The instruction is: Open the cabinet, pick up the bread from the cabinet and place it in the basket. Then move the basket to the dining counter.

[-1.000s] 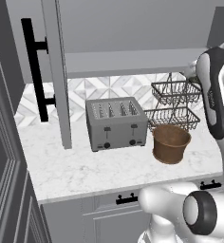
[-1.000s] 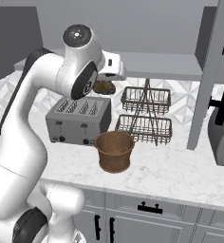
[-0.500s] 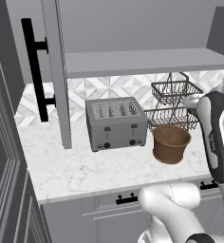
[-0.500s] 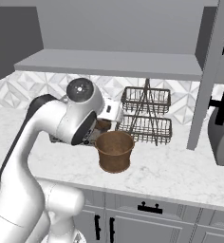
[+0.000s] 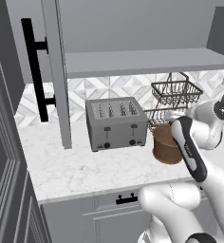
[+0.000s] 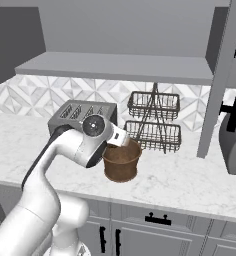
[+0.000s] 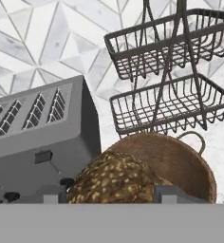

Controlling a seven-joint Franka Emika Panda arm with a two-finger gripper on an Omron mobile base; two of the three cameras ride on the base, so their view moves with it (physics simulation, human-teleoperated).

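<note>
A: Where is the bread [image 7: 115,180]?
B: Between the gripper [image 7: 111,195] tips, squeezed tight, right over the round woven basket [image 7: 180,161].
A: What does it look like?
B: Bumpy, brown and speckled. The toaster [image 7: 38,137] is smooth grey metal; the rack [image 7: 168,102] is thin black wire.
A: What changed?
B: The arm came down lower toward the basket.

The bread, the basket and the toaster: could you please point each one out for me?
bread [image 7: 115,182], hand view, on its seeded top crust.
basket [image 6: 121,166], right base view, on its front wall.
toaster [image 5: 117,129], left base view, on its front face.
</note>
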